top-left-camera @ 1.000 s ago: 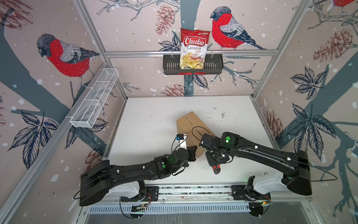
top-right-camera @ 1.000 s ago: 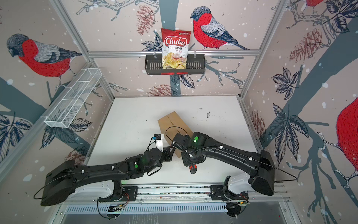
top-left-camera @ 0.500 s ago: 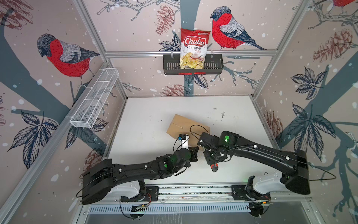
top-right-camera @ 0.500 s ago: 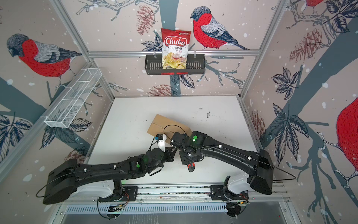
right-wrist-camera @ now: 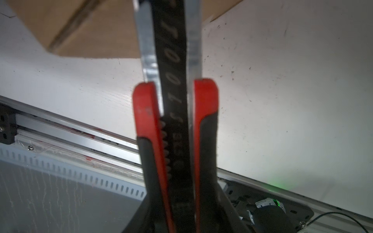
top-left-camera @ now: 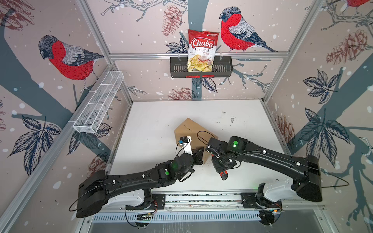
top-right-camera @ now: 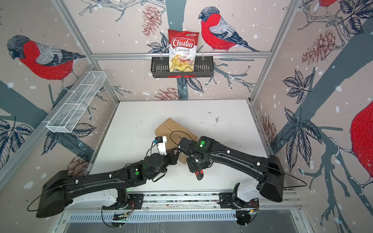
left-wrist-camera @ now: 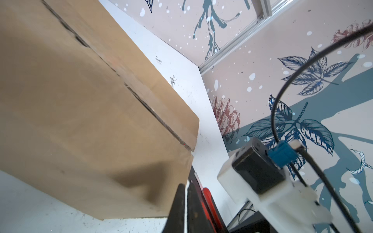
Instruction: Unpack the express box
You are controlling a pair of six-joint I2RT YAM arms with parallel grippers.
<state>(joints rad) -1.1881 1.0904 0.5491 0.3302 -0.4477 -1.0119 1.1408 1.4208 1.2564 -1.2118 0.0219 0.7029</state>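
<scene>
The express box [top-left-camera: 188,129] [top-right-camera: 171,129], plain brown cardboard with its flaps down, lies at the table's middle with one corner pointing to the back. My left gripper [top-left-camera: 198,155] [top-right-camera: 174,156] is shut with nothing in it, its tips at the box's near edge. In the left wrist view the box [left-wrist-camera: 80,100] fills the frame beside the gripper [left-wrist-camera: 185,186]. My right gripper [top-left-camera: 219,163] [top-right-camera: 196,164] is shut on a red and black utility knife [top-left-camera: 223,175] [top-right-camera: 199,175] just right of the box's near corner. The knife [right-wrist-camera: 173,100] points toward the box [right-wrist-camera: 96,26].
A bag of cassava chips [top-left-camera: 202,51] stands in the black basket [top-left-camera: 222,67] on the back wall. A white wire basket [top-left-camera: 99,102] hangs on the left wall. The aluminium rail [top-left-camera: 201,196] runs along the front edge.
The box has turned on the table: half a second ago it lay flatter and further left, now a corner points back again. My left arm rose slightly; the knife stays held.
</scene>
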